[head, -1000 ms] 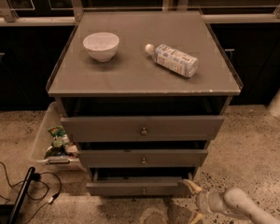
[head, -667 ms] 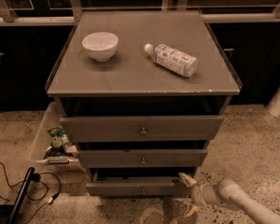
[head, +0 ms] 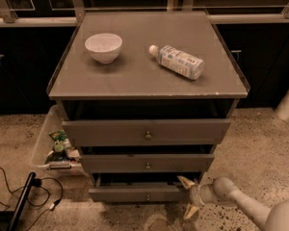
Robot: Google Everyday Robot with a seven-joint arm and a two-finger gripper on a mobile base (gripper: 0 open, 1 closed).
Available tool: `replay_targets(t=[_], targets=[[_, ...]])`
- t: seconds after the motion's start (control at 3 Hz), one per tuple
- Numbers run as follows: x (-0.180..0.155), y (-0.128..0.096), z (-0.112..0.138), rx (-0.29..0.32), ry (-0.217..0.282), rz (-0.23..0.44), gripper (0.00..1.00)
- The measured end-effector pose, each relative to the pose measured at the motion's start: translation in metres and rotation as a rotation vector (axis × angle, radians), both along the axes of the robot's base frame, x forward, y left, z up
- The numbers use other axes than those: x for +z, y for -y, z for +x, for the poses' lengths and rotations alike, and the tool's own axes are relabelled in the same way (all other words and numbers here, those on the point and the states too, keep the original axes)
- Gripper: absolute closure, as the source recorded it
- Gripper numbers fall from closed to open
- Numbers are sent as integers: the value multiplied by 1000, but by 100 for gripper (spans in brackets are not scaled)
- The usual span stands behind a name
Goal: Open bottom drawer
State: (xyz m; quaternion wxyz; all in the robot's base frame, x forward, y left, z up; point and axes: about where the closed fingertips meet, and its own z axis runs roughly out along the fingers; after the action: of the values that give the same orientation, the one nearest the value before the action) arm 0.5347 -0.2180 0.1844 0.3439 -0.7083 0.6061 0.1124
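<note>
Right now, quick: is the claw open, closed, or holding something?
The claw is open, fingers spread beside the right end of the bottom drawer, gripping nothing.

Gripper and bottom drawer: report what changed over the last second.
The gripper edged in toward the right end of the bottom drawer, open and holding nothing. The drawer itself, the bowl and the bottle on top stayed put.

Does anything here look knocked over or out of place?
The plastic bottle lies on its side on the cabinet top, beside an upright bowl. The open gripper sits at the right end of the bottom drawer, not at its knob.
</note>
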Motion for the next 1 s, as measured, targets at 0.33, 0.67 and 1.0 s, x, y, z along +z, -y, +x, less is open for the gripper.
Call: replay_targets(t=[0.33, 0.67, 1.0], targets=[[-24, -7, 9, 5, -48, 2, 0], [-36, -12, 12, 13, -86, 14, 19], [-32, -12, 12, 13, -86, 14, 42]])
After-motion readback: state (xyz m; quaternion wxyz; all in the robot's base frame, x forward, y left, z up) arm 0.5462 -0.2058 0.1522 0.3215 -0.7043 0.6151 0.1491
